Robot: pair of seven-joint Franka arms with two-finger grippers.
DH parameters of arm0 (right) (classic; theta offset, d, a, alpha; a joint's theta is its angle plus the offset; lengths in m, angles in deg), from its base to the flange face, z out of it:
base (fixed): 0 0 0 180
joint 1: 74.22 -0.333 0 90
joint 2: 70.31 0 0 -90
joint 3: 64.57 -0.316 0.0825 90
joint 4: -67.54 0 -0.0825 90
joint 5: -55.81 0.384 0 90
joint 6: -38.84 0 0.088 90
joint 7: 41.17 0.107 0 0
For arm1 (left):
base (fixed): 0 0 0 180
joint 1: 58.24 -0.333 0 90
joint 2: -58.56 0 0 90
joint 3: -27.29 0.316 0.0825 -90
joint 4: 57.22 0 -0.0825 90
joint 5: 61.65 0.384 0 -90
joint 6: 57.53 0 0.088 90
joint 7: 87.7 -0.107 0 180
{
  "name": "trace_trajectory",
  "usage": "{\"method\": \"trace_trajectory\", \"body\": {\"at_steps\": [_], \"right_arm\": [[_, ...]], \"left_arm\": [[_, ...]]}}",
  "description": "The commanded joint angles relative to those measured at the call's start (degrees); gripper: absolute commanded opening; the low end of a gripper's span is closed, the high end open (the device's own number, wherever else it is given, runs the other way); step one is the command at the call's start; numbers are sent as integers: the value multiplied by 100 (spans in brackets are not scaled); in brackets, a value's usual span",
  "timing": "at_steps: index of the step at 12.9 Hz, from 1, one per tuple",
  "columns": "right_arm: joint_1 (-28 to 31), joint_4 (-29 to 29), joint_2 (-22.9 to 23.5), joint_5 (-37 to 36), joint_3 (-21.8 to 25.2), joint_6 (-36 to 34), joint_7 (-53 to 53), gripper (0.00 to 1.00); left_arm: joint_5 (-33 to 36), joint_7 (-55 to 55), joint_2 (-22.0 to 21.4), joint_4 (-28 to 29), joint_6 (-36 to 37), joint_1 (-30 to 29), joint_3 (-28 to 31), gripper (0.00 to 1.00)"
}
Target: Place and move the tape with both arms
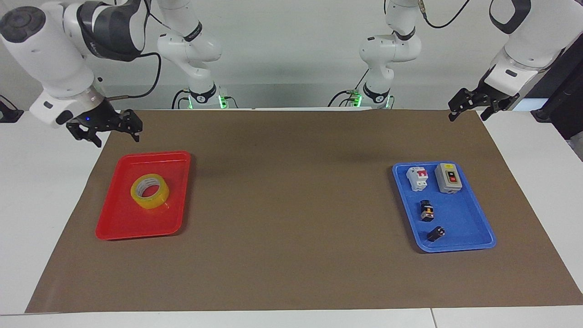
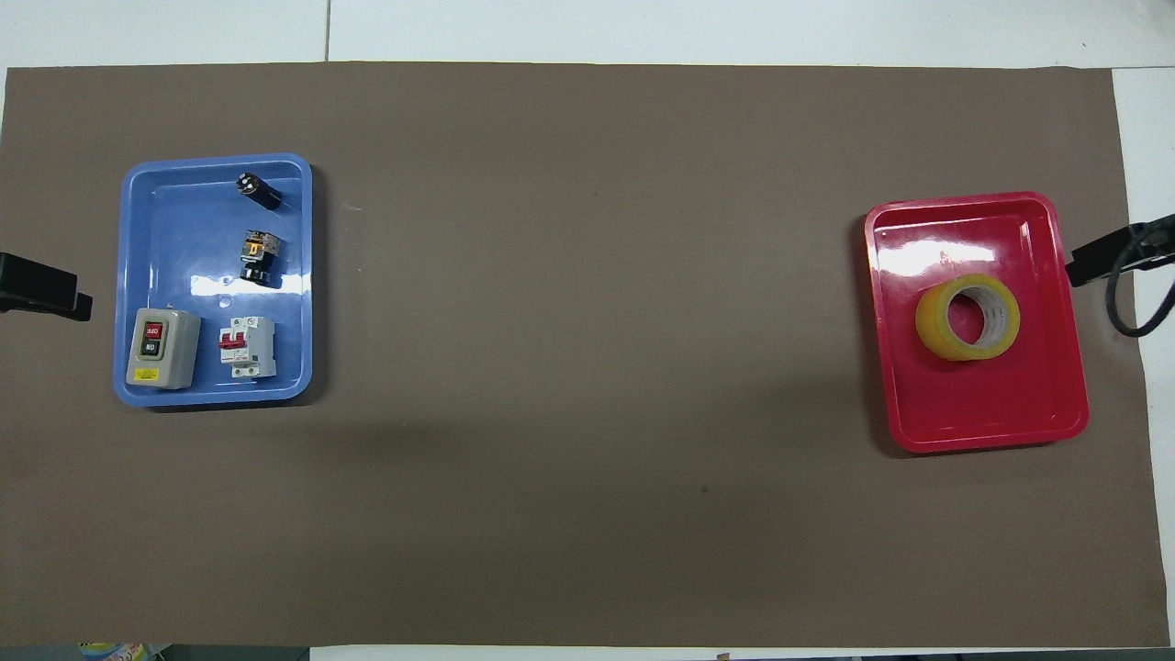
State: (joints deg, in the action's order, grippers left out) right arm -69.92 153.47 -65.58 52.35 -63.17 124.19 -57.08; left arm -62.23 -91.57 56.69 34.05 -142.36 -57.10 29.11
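The tape [image 1: 150,191], a yellow roll with a white core, lies flat in the red tray [image 1: 136,231] at the right arm's end of the table. It also shows in the overhead view [image 2: 967,317], in the red tray [image 2: 987,431]. My right gripper [image 1: 117,136] is open and empty, raised over the brown mat's edge beside the tray and clear of the tape; only its tip [image 2: 1097,262] shows from overhead. My left gripper [image 1: 467,117] waits open and empty, raised over the middle of the mat's edge at the left arm's end; its tip [image 2: 41,296] shows from overhead.
A blue tray [image 1: 455,246] at the left arm's end holds a grey switch box [image 1: 449,178], a white circuit breaker [image 1: 418,178] and two small black parts [image 1: 427,210]. A brown mat [image 1: 291,182] covers the table.
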Motion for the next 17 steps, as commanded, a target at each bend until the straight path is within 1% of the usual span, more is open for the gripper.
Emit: {"method": "trace_trajectory", "body": {"at_steps": [1,2,3,4,8,13,17], "right_arm": [[-25,-245,-76,66,-26,-631,428,100],[-156,-44,-225,39,-26,-781,657,100],[-166,245,-409,22,-26,-835,702,100],[-157,396,-533,22,-26,-844,659,100],[-157,477,-596,39,-17,-906,659,100],[-61,222,-482,13,53,-792,712,100],[-96,230,-464,74,71,-721,676,100]], "left_arm": [[-3,-52,-94,102,-60,0,-7,100],[-3,-61,-94,102,-60,0,-7,100],[-3,-52,-94,102,-60,0,-7,100],[-3,-61,-94,102,-60,0,-7,100],[-3,-52,-94,102,-60,0,-7,100],[-3,-61,-94,102,-60,0,-7,100],[-3,-61,-94,102,-60,-8,-7,100]]}}
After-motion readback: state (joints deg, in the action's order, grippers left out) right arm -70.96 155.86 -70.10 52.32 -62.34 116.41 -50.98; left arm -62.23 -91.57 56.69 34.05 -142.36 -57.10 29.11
